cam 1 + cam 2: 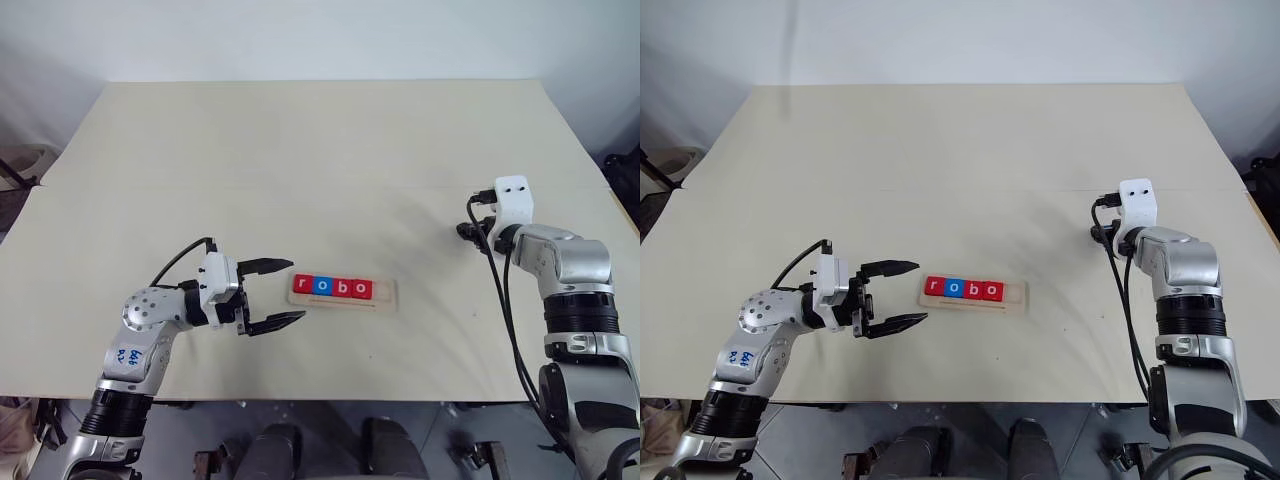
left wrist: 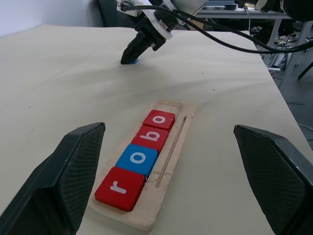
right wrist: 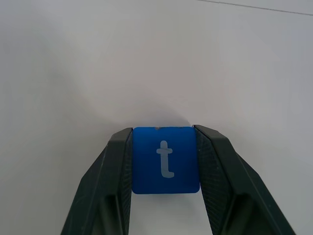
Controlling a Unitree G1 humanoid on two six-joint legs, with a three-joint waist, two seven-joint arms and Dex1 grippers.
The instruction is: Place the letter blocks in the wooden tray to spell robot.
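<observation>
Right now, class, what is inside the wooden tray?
The wooden tray holds four blocks in a row: red r, blue o, red b, red o. The last slot is empty. The tray floor under the blocks is covered.

You see the wooden tray (image 1: 384, 299) at lower centre holding four letter blocks (image 1: 333, 287); left gripper (image 1: 286, 291) spread beside it.

Beige table (image 1: 300, 160): wooden tray (image 1: 385, 301), blue t block (image 3: 165, 160).

A wide pale table (image 1: 320, 160) spreads before me, with a white wall (image 1: 300, 35) behind it and grey floor (image 1: 820, 440) below.
</observation>
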